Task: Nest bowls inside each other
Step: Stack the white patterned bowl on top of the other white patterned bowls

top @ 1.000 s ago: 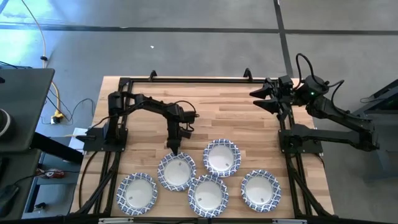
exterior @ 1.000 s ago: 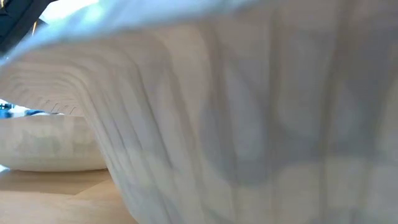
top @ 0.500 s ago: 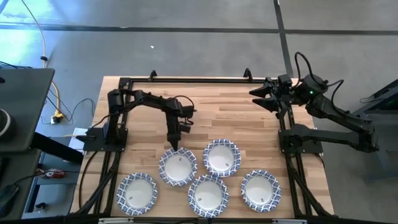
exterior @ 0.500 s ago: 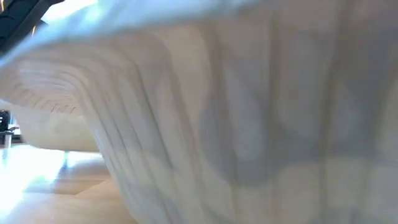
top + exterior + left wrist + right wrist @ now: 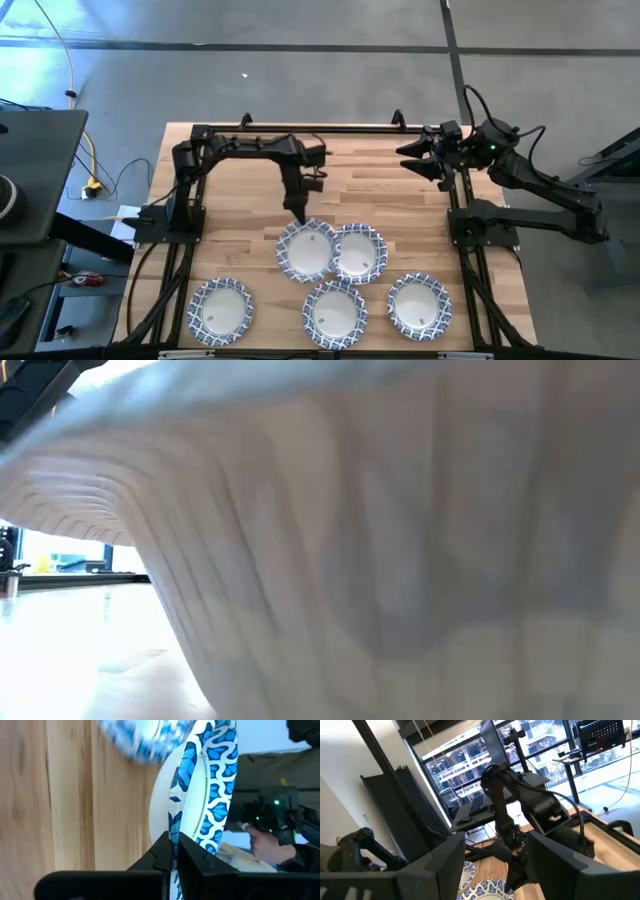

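Observation:
Several bowls show in the high view. My left gripper (image 5: 298, 213) is shut on one bowl (image 5: 306, 250), which is off the table, with its right edge over the rim of a neighbouring bowl (image 5: 360, 253); whether they touch I cannot tell. Three more bowls rest on their bases nearer the table's near edge: (image 5: 222, 308), (image 5: 335, 312), (image 5: 420, 305). The low view is filled by the white ribbed wall of one bowl (image 5: 380, 560) right at the camera. My right gripper (image 5: 415, 158) waits open at the far right, above the table. My left gripper holds the bowl by its patterned rim (image 5: 176, 822) on the bowl's far side. The rim is pinched between the two fingers, one finger (image 5: 160, 855) on the white outer wall and one (image 5: 194, 856) on the inner side. The fingers come in at a slant, nearer level than straight down. The bowl hangs off the table.
The black frame rails (image 5: 300, 130) run along the table's far edge and down both sides. Bare wood (image 5: 380, 190) lies between the bowls and the far rail. Beyond the table, a person's hand (image 5: 262, 842) shows in the left wrist view.
My left gripper has lifted the bowl off the table and carried it toward the table's right and far edge. The bowl has left its spot beyond the near-left bowls and now overlaps the neighbouring bowl on its right. In the low view it has risen out of sight.

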Motion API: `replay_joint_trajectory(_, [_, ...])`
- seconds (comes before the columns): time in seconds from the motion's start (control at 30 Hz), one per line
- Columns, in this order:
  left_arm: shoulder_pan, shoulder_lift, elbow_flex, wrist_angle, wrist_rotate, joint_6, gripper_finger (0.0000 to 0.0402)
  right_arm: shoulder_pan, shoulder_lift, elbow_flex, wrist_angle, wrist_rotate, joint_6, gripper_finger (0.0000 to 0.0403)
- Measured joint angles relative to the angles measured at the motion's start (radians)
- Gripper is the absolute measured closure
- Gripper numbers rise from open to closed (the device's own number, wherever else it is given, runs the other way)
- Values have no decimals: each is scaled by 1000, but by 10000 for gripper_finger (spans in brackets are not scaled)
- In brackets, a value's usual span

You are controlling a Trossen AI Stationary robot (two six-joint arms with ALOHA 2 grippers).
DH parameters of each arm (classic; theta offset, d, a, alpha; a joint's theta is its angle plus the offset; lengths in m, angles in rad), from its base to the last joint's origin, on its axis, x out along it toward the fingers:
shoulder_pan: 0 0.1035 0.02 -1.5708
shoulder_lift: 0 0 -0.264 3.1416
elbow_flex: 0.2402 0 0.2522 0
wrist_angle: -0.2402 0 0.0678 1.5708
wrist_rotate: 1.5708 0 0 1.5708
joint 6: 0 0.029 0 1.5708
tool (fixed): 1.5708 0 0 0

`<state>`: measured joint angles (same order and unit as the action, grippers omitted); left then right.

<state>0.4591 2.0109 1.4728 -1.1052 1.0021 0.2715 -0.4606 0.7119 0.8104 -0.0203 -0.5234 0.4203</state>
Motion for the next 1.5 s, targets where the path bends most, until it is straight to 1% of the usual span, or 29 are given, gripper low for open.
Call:
replay_joint_trajectory(0.13, [2, 0, 93, 37, -40, -67, 393, -11, 1, 0, 28, -8, -11, 197])
replay_joint_trajectory(0.3, [17, 0, 149, 138, -74, -214, 393, -45, 0, 0, 94, -57, -3, 197])
replay_joint_trajectory(0.37, [21, 0, 157, 162, -102, -251, 393, -58, 0, 0, 103, -66, 7, 197])
replay_joint_trajectory(0.47, [13, 0, 157, 204, -116, -314, 393, -69, 0, 0, 97, -84, 9, 197])
replay_joint_trajectory(0.6, [-13, 0, 157, 280, -162, -404, 393, -72, -1, 0, 96, -97, 7, 197])
replay_joint_trajectory(0.8, [-50, 0, 157, 412, -198, -534, 393, -72, -1, 0, 96, -99, -2, 197])
replay_joint_trajectory(1.1, [-79, 0, 157, 432, -341, -625, 393, -72, -1, 0, 91, -110, -2, 197])
replay_joint_trajectory(1.23, [-97, 3, 157, 433, -382, -654, 393, -72, -1, 0, 91, -114, -2, 197])
replay_joint_trajectory(1.5, [-150, 59, 157, 444, -397, -707, 393, -72, -1, 0, 91, -129, -2, 197])
